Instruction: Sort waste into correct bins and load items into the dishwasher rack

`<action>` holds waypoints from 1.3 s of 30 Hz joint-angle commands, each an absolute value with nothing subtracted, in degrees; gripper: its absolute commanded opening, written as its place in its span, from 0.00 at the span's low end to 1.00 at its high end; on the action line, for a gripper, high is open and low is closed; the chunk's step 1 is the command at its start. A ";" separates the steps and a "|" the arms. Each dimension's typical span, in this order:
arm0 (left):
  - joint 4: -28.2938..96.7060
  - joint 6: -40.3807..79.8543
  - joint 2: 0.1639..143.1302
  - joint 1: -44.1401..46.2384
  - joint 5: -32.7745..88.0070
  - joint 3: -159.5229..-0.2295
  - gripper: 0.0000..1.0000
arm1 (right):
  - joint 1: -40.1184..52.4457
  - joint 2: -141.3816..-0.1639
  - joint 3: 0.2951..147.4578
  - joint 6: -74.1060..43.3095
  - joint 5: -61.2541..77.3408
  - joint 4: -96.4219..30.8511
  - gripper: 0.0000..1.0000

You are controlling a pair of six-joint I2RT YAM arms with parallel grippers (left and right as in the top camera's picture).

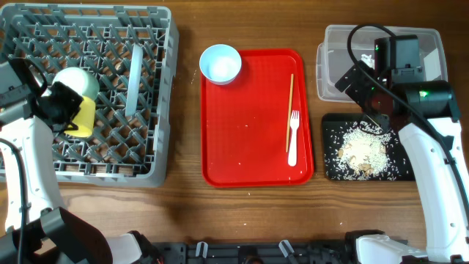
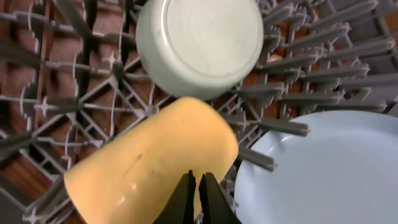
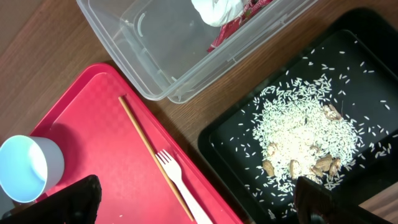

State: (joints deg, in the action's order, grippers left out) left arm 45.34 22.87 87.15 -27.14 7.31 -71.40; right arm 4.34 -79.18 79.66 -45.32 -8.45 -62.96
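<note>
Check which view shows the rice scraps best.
Right wrist: the rice heap sits close up in the black tray, with single grains and some brownish bits visible. Overhead shows the heap small, with the tray partly overlapped by the right arm. Left wrist shows only the rack and its contents, no rice.

The table (image 1: 189,110) is seen as brown wood with visible grain and a dull sheen, the dishwasher rack (image 1: 167,110) at the left is moulded in matt grey plastic, and the red tray (image 1: 249,132) is formed in finely textured plastic. At the far right the tub (image 3: 155,56) is made of clear, glossy plastic, the black tray (image 3: 367,62) of smooth dark plastic strewn with dry white rice (image 3: 305,130), and the wrapper (image 3: 227,15) of crinkled, shiny film. The yellow cup (image 2: 149,162) is finished smooth and matt, the bowl (image 2: 199,43) and plate (image 2: 323,168) are given a pale, softly glossy surface, the fork (image 1: 293,139) is made of white plastic and the chopstick (image 1: 289,103) of bare pale wood.
</note>
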 commanded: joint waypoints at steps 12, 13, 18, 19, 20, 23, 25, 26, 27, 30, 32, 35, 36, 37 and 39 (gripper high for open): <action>50.48 22.98 86.35 -27.88 2.92 -71.31 0.04 | 4.27 -79.29 80.01 -45.04 -9.41 -62.98 1.00; 50.52 23.03 86.35 -28.49 2.94 -71.31 0.04 | 4.27 -79.29 80.01 -45.01 -9.41 -62.98 1.00; 51.53 24.23 85.71 -31.68 9.10 -71.31 0.04 | 4.27 -79.29 80.01 -45.04 -9.41 -62.98 1.00; 51.55 24.23 85.30 -32.21 11.62 -71.31 0.04 | 4.27 -79.29 80.01 -45.04 -9.41 -62.98 1.00; 51.57 24.16 84.58 -32.56 13.96 -71.31 0.04 | 4.27 -79.29 80.01 -45.04 -9.41 -62.98 1.00; 52.05 23.14 82.15 -32.64 15.84 -71.31 0.04 | 4.27 -79.29 80.01 -45.04 -9.41 -62.98 1.00; 53.06 23.16 79.72 -32.73 15.81 -71.31 0.04 | 4.27 -79.29 80.01 -45.04 -9.41 -62.98 1.00; 53.63 23.20 78.54 -32.95 15.84 -71.31 0.04 | 4.27 -79.29 80.01 -45.04 -9.41 -62.98 1.00; 54.35 23.20 77.30 -33.23 15.86 -71.31 0.04 | 4.27 -79.29 80.01 -45.04 -9.41 -62.98 1.00; 57.60 23.20 73.12 -34.63 15.84 -71.31 0.04 | 4.27 -79.29 80.01 -45.01 -9.41 -62.98 1.00; 60.64 23.20 69.93 -36.10 15.81 -71.31 0.04 | 4.27 -79.29 80.01 -45.04 -9.41 -62.98 1.00; 67.29 23.44 68.14 -37.74 15.79 -71.29 0.04 | 4.27 -79.29 80.01 -45.04 -9.41 -62.98 1.00; 68.73 23.42 68.12 -37.91 15.77 -71.22 0.04 | 4.27 -79.29 80.01 -45.04 -9.41 -62.98 1.00; 70.59 23.53 68.16 -38.28 14.66 -70.57 0.04 | 4.27 -79.29 80.01 -45.04 -9.41 -62.98 1.00; 70.24 26.39 68.14 -38.41 11.49 -68.79 0.04 | 4.27 -79.29 80.01 -45.04 -9.41 -62.98 1.00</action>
